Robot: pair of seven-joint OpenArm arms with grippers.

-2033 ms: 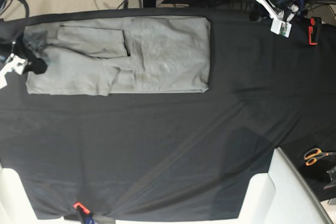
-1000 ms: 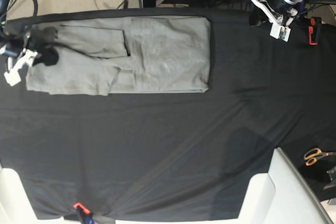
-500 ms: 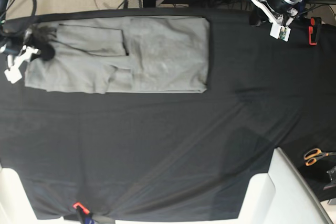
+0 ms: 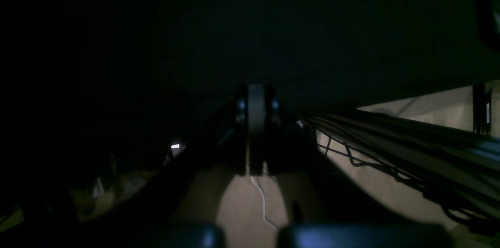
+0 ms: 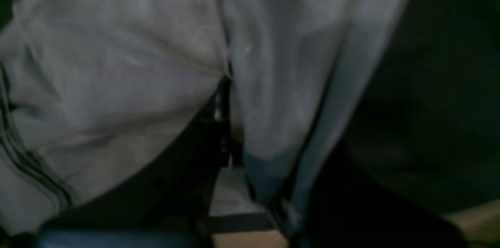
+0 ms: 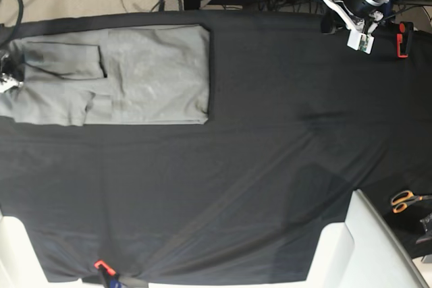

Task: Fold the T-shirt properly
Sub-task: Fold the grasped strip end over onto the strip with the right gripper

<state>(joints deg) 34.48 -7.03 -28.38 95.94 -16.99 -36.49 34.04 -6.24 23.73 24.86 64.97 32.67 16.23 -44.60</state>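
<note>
The base camera looks straight down from high above onto the whole surface (image 6: 236, 187). The right wrist camera sits very close to the grey T-shirt (image 5: 117, 64), the same cloth lying at the base view's left (image 6: 135, 72). The left wrist camera looks along its claw (image 4: 256, 123), low past the surface edge toward the floor (image 4: 410, 111).

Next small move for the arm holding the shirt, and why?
Probably lift the pinched edge and carry it toward the shirt's opposite end. The right gripper is shut on the T-shirt, which lies as a long flat strip, not yet folded crosswise. The left gripper sits parked off the shirt.
</note>
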